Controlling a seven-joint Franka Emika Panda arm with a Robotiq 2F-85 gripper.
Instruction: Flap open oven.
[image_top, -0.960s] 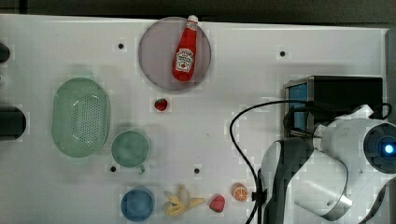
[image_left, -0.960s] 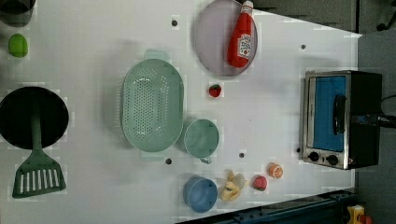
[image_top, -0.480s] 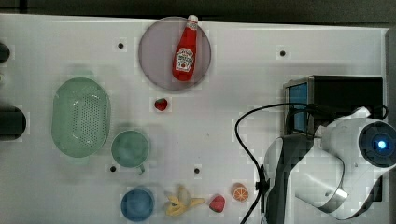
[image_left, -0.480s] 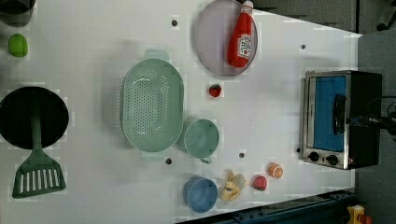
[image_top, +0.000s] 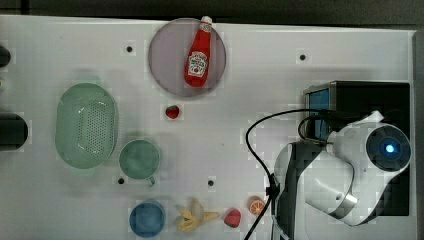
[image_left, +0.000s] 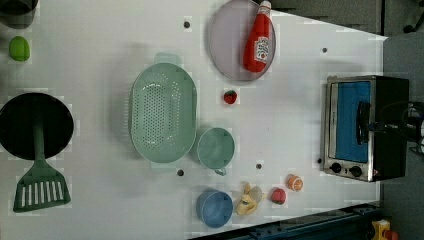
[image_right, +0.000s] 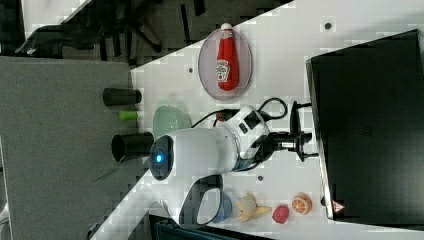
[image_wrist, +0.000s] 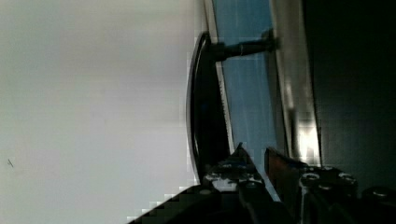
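The oven (image_top: 370, 95) stands at the top view's right, with a black top and a blue glass door (image_left: 350, 120) that lies flush in its silver frame. My white arm (image_top: 350, 175) reaches over it from the top view's bottom. In the wrist view my gripper (image_wrist: 254, 154) is at the dark bar handle (image_wrist: 205, 116), and its fingers are open only a little. One fingertip (image_wrist: 239, 151) sits just past the bar, on the glass (image_wrist: 247, 93) side; blue glass shows in the gap. The gripper (image_right: 302, 143) meets the handle (image_right: 295, 117) at the oven's (image_right: 370, 125) front edge.
A ketchup bottle (image_top: 198, 57) lies on a grey plate (image_top: 165, 60). A green colander (image_top: 86, 125), a green cup (image_top: 139, 159), a blue cup (image_top: 147, 218) and toy fruit (image_top: 195, 216) are spread on the white table (image_top: 250, 75). A black cable (image_top: 260, 150) loops beside my arm.
My arm has moved down, lowering the gripper at the handle. The door has not moved.
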